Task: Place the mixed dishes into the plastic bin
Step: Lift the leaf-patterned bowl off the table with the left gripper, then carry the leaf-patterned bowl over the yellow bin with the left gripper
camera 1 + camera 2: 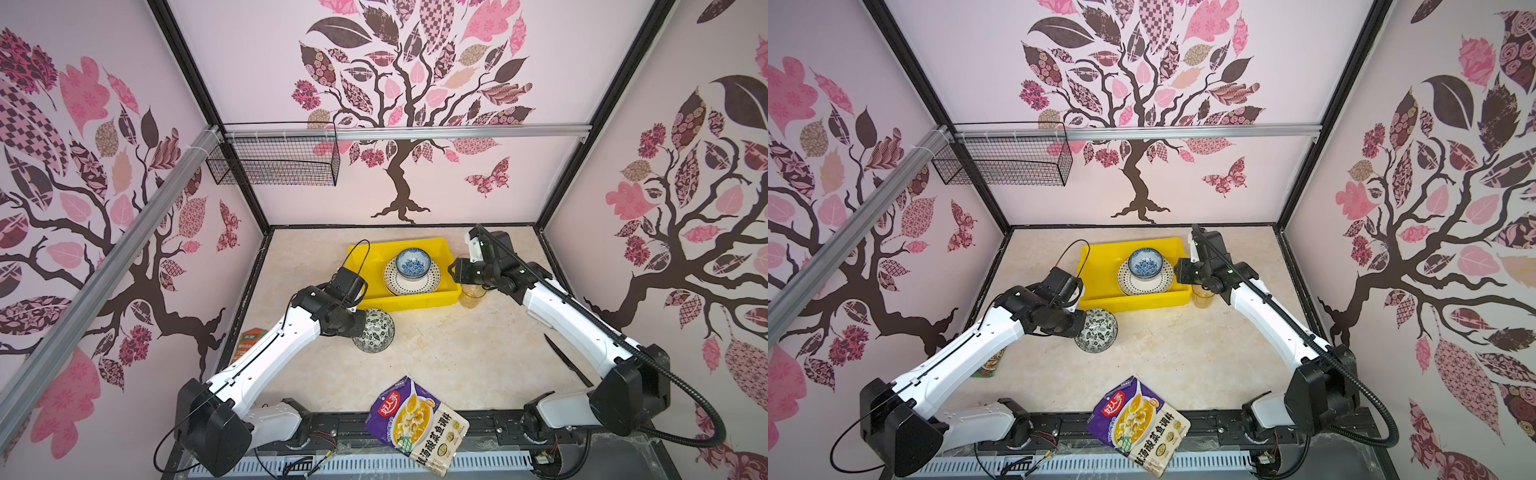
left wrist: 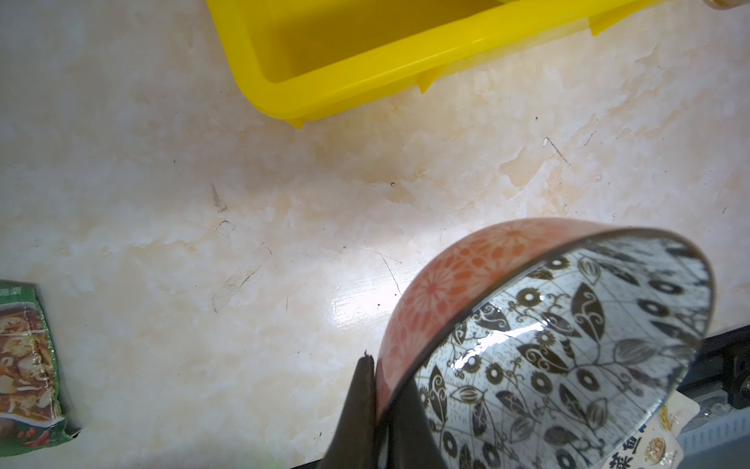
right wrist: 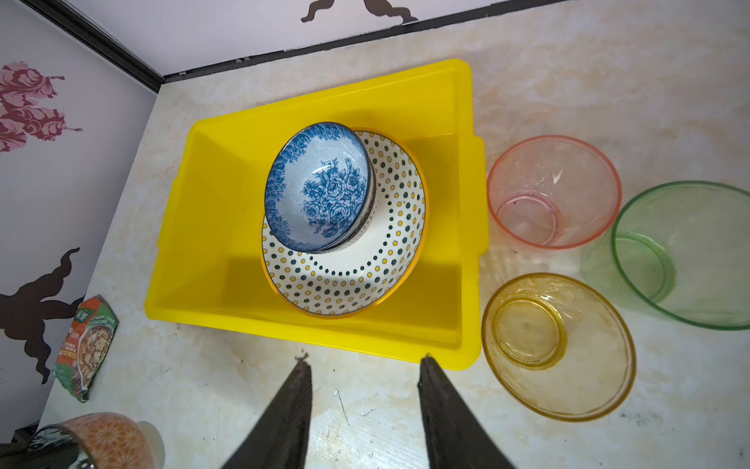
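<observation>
My left gripper (image 2: 379, 365) is shut on the rim of a bowl (image 1: 376, 332) (image 1: 1098, 332) (image 2: 568, 345), orange outside and black-and-white floral inside, held tilted just in front of the yellow plastic bin (image 1: 415, 301) (image 1: 1133, 301) (image 3: 211, 211). In the bin a blue floral bowl (image 1: 412, 262) (image 3: 316, 186) rests on a dotted plate (image 1: 415, 286) (image 3: 357, 268). My right gripper (image 1: 454, 270) (image 3: 363, 361) hangs open and empty by the bin's right end. Amber (image 1: 471, 296) (image 3: 558, 345), pink (image 3: 554, 191) and green (image 3: 686, 251) tumblers stand on the table there.
A purple food pouch (image 1: 415, 424) (image 1: 1138, 424) lies at the front edge. A green-orange packet (image 1: 249, 340) (image 3: 87, 345) sits by the left wall. A black wire basket (image 1: 274, 160) hangs on the back rail. A dark blade-like thing (image 1: 565, 361) lies under the right arm.
</observation>
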`<action>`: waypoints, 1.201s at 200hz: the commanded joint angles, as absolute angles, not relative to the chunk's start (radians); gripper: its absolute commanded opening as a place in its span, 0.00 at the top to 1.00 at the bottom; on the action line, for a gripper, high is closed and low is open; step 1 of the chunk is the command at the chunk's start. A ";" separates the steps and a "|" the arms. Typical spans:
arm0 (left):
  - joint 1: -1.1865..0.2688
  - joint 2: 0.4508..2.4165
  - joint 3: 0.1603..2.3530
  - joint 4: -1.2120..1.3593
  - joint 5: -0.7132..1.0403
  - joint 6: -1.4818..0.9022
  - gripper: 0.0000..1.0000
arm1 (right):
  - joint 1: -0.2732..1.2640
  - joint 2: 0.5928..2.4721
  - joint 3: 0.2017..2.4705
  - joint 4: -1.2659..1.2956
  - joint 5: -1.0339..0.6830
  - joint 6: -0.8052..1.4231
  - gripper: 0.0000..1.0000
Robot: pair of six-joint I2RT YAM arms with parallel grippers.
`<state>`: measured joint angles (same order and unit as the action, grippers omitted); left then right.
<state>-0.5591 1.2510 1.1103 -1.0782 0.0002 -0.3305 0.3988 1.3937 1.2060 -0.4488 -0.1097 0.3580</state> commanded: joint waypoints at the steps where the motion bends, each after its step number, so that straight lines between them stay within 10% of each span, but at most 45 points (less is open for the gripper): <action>1: -0.561 1.225 1.175 -1.061 -0.011 -0.313 1.00 | 0.398 1.329 1.190 -0.457 -0.126 0.373 0.53; 240: -0.559 1.383 1.430 -0.970 -0.014 -0.275 1.00 | 0.398 1.274 1.126 -0.461 -0.075 0.366 0.53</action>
